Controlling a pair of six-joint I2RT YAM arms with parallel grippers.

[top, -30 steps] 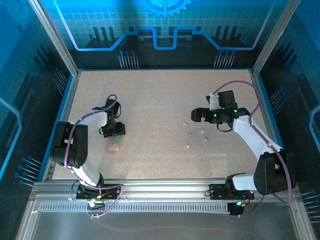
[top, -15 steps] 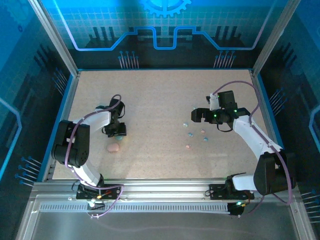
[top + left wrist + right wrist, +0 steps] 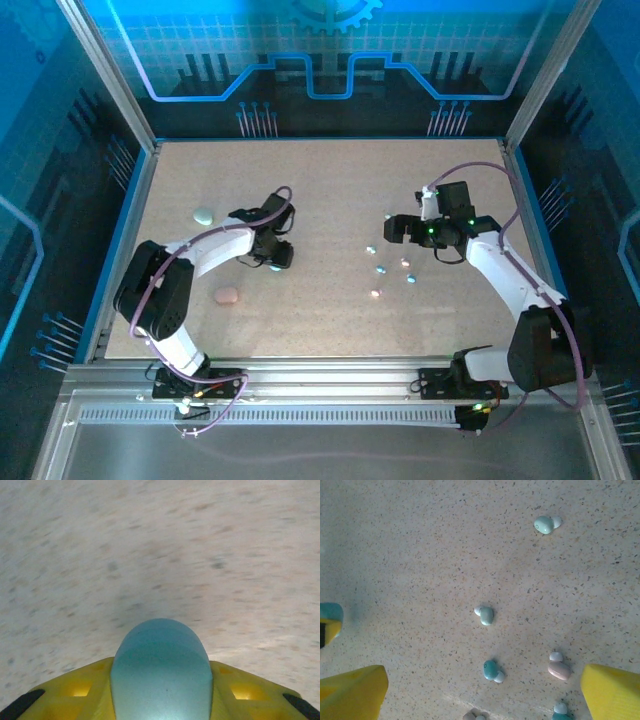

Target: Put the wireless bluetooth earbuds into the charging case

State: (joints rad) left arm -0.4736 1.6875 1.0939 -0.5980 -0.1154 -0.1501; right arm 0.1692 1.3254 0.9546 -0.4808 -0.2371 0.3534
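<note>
Six tiny glossy earbuds (image 3: 485,615), bead-like in mint, teal and pink, lie loose on the speckled beige tabletop (image 3: 330,180), right of centre. In the right wrist view, one mint bud (image 3: 543,524) sits furthest off on its own. Closer in come a teal one (image 3: 491,670) and a pink one (image 3: 558,669) side by side but apart. Two more, a teal (image 3: 560,711) and a pinkish (image 3: 472,715), are cut by the bottom edge. None touches another.

The right gripper (image 3: 393,231) hangs at the far side of that scatter with its yellow fingers (image 3: 612,690) spread wide and nothing between them, only buds on the table below.

Over on the left, the smooth teal pebble-shaped charging case (image 3: 161,670) is pinched in the left gripper (image 3: 275,262), a yellow finger (image 3: 75,690) pressed against each flank, its rounded end poking out ahead. It's closed tight on that case, and the tabletop behind it is blurred.

Two more cases rest on the table, well apart. A pale green oval case (image 3: 204,215) is toward the far left, and a pink oval case (image 3: 227,295) is nearer the arm bases.
</note>
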